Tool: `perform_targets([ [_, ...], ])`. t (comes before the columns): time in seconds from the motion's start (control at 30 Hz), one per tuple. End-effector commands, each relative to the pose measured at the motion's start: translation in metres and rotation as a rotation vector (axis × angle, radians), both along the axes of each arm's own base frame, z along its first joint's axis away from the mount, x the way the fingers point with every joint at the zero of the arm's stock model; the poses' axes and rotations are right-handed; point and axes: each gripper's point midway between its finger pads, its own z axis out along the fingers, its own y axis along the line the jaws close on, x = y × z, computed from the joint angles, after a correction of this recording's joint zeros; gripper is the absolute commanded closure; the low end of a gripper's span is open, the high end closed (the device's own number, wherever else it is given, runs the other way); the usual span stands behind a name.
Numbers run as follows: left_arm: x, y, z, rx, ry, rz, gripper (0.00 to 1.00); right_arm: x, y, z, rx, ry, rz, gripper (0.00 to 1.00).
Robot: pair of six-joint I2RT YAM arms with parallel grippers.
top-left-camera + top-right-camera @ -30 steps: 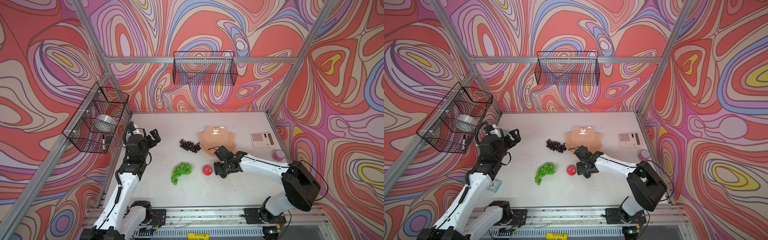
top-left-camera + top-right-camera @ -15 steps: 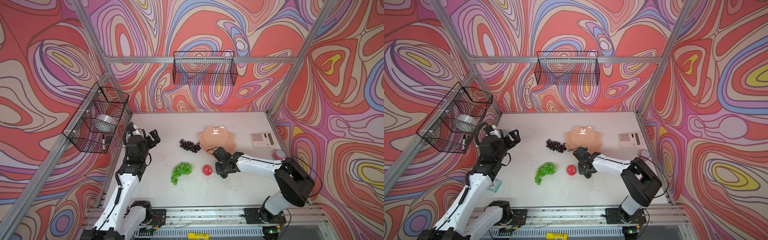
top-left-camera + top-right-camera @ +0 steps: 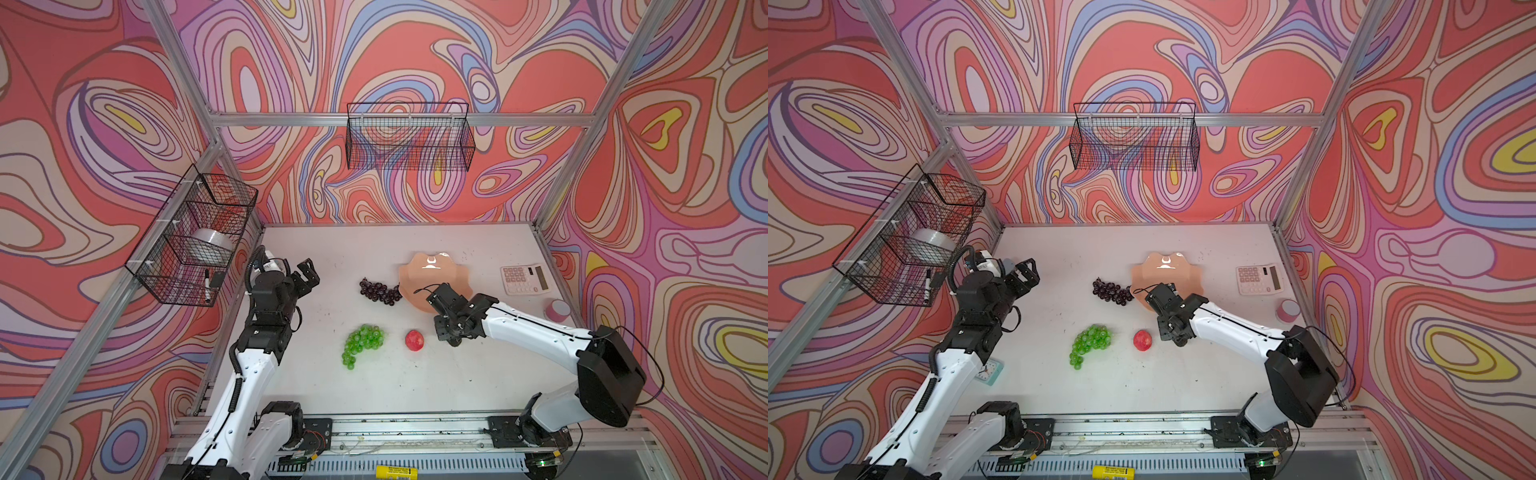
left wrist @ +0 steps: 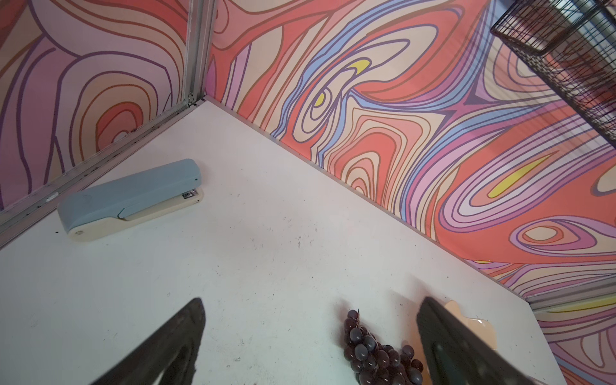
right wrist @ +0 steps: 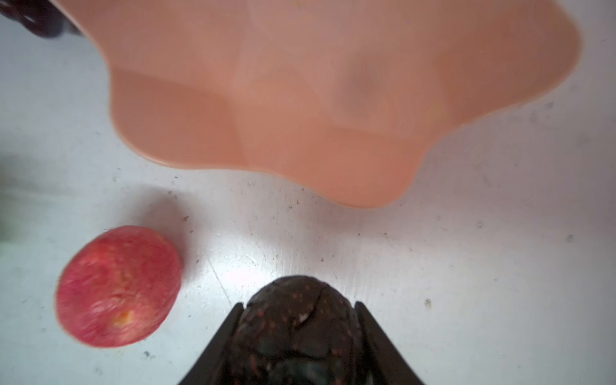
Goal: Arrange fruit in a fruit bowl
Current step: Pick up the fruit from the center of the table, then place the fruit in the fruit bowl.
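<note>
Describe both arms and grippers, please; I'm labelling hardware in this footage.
Both the left arm and right arm have white links with black joint housings and thin black cables running alongside. The left gripper and right gripper are black, with flat tapering fingers. No markings are readable.

glossy bowl, bumpy avocado, scuffed matt table

Green grapes, purple grapes, red fruit near pink bowl; dark avocado in right gripper.
</note>
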Motion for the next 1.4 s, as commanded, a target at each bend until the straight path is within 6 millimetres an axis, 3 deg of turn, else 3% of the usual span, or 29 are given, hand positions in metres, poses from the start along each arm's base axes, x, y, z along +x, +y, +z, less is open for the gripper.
perform_targets([
  [0.0, -0.005, 0.005, -0.005, -0.004, 0.011, 0.027, 0.00, 0.003, -0.004, 0.049, -0.024, -0.071, 0.047, 0.65],
  [0.1, -0.005, 0.005, -0.003, -0.006, 0.005, 0.025, 0.00, 0.016, 0.004, 0.078, -0.025, -0.119, 0.089, 0.64],
  [0.2, -0.005, 0.004, -0.003, -0.010, 0.006, 0.018, 0.00, 0.032, 0.019, 0.091, -0.038, -0.130, 0.129, 0.64],
  [0.37, -0.008, 0.001, 0.002, -0.045, -0.012, 0.013, 0.00, 0.074, 0.049, 0.088, 0.034, -0.153, 0.168, 0.64],
  [0.47, -0.011, -0.002, 0.009, -0.064, -0.033, -0.001, 0.00, 0.106, 0.052, 0.069, 0.049, -0.126, 0.156, 0.64],
  [0.6, -0.015, -0.006, 0.017, -0.079, -0.045, -0.025, 0.00, 0.141, 0.048, 0.029, 0.046, -0.085, 0.135, 0.64],
  [0.77, -0.018, -0.012, 0.012, -0.100, -0.018, -0.056, 0.00, 0.167, 0.036, -0.013, 0.042, -0.033, 0.090, 0.64],
  [1.13, -0.025, -0.018, 0.000, -0.118, 0.032, -0.083, 0.00, 0.198, 0.030, -0.051, 0.040, 0.000, 0.056, 0.62],
  [1.37, -0.027, -0.017, -0.001, -0.115, 0.034, -0.080, 0.00, 0.202, 0.024, -0.070, 0.024, 0.045, 0.043, 0.45],
])
